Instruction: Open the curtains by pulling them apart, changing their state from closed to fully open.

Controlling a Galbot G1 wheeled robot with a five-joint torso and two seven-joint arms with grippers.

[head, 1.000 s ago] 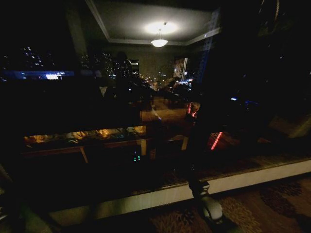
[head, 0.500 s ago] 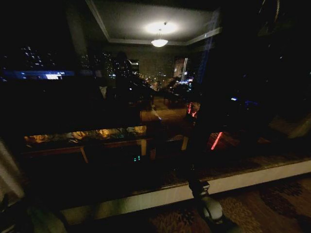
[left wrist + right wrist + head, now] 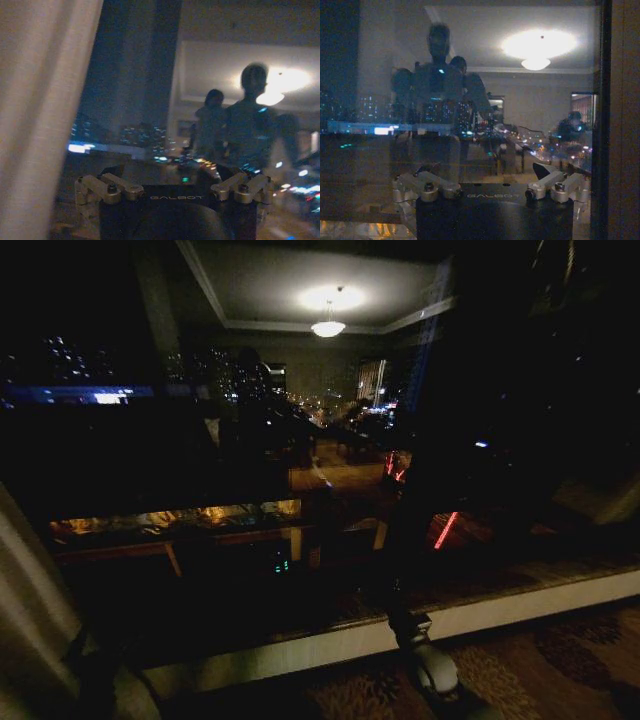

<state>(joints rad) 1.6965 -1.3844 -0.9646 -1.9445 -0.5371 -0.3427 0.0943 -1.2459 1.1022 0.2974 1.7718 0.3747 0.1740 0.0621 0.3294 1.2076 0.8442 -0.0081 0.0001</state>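
Note:
One sheer cream curtain (image 3: 28, 610) hangs at the lower left edge of the head view, with soft vertical folds. In the left wrist view the same curtain (image 3: 40, 100) stands beside my left gripper (image 3: 175, 187), apart from it, with dark window glass ahead. My left arm (image 3: 92, 675) is a dark shape low beside that panel. My right arm (image 3: 425, 660) reaches up from the lower middle towards the glass. My right gripper (image 3: 490, 186) faces the bare window pane. A dim brownish vertical strip (image 3: 625, 125) past the dark window frame (image 3: 604, 120) may be fabric or wall.
The night window (image 3: 300, 440) reflects the lit room, a ceiling lamp (image 3: 328, 328) and the robot. A pale window sill (image 3: 480, 618) runs across low down, with patterned carpet (image 3: 540, 670) in front of it.
The cream curtain at the lower left has come into the head view and spread to the right. The right arm and the rest of the scene are unchanged.

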